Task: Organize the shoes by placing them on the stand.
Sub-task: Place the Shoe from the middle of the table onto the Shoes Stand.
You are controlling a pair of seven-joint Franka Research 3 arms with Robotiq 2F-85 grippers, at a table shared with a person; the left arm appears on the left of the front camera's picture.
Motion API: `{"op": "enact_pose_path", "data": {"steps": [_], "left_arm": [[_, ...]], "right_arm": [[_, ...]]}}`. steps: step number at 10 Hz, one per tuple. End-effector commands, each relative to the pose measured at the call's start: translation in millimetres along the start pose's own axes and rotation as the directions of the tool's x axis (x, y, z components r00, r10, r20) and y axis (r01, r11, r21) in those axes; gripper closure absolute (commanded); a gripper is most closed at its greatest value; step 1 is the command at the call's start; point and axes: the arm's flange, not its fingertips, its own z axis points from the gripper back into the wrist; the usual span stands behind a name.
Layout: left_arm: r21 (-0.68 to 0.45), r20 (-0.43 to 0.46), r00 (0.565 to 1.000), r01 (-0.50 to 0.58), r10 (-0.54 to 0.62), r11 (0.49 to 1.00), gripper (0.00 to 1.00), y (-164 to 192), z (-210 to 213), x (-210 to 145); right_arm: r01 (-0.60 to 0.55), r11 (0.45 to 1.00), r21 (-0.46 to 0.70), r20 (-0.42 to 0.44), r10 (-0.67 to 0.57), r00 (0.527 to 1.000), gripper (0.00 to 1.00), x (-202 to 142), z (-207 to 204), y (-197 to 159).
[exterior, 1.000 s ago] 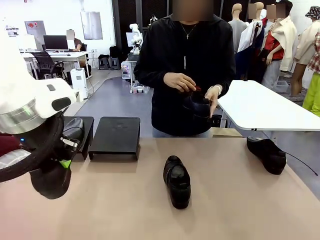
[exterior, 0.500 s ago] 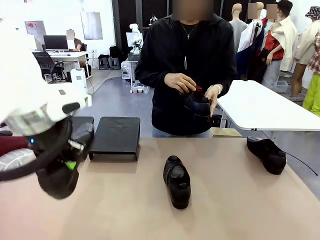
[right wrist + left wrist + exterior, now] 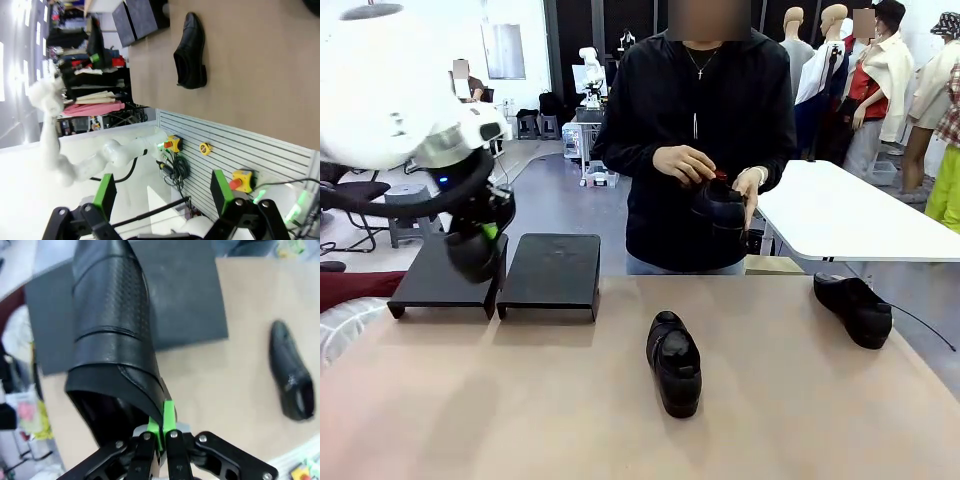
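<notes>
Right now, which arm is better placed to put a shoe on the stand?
Left. The left hand is shut on a shoe, toe down, above the left stand. The right hand is open and empty, back off the near edge of the table.

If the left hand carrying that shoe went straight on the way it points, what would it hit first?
Probably the black stand: the left hand aims its shoe toe-first at it, though the gap is hard to judge.
</notes>
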Motion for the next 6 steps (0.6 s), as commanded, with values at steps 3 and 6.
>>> {"op": "enact_pose_path", "data": {"steps": [3, 6], "left_arm": [[0.087, -0.015, 0.999, -0.045, 0.047, 0.995, 1.00, -25.0, -63.2, 48.2], [0.162, 0.041, 0.989, -0.146, 0.142, 0.976, 1.00, -45.5, -117.8, 47.2]], "right_arm": [[0.013, 1.000, 0.016, -0.001, -0.013, 1.000, 0.00, -0.1, 2.1, 5.9], [0.013, 1.000, 0.016, -0.001, -0.013, 1.000, 0.00, -0.1, 2.1, 5.9]]}}
